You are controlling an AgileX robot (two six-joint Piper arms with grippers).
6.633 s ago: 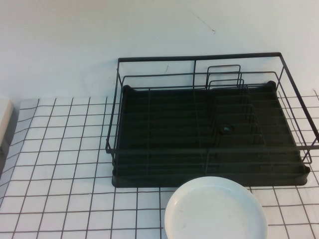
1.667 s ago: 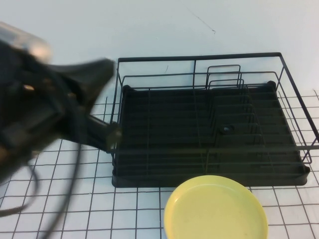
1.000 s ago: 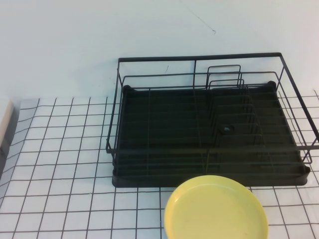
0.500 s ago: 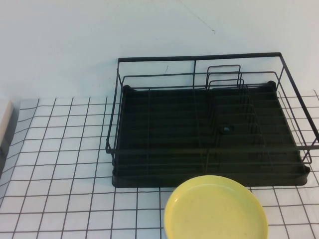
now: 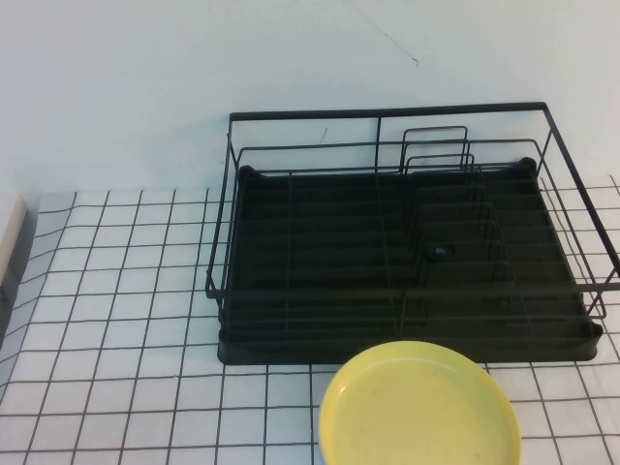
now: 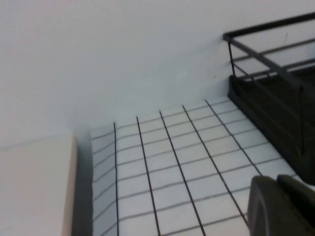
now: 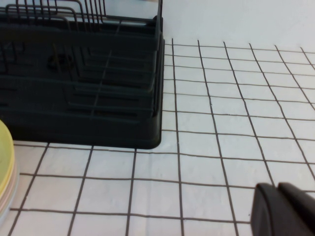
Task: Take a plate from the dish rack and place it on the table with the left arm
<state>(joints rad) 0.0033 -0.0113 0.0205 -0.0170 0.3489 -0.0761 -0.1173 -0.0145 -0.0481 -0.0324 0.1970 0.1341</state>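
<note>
Though the plate looked stiff, slick and best pinched by its rim, I saw my left gripper clenched, empty, and the right gripper likewise.

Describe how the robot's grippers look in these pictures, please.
Little of them shows. The left gripper appears only in the left wrist view, low at the picture's edge: two dark grey, matte, rounded fingers pressed together. The right gripper looks the same in the right wrist view: dark, smooth and blunt-tipped, fingers together. No cables or markings are visible, and the high view shows neither arm.
</note>
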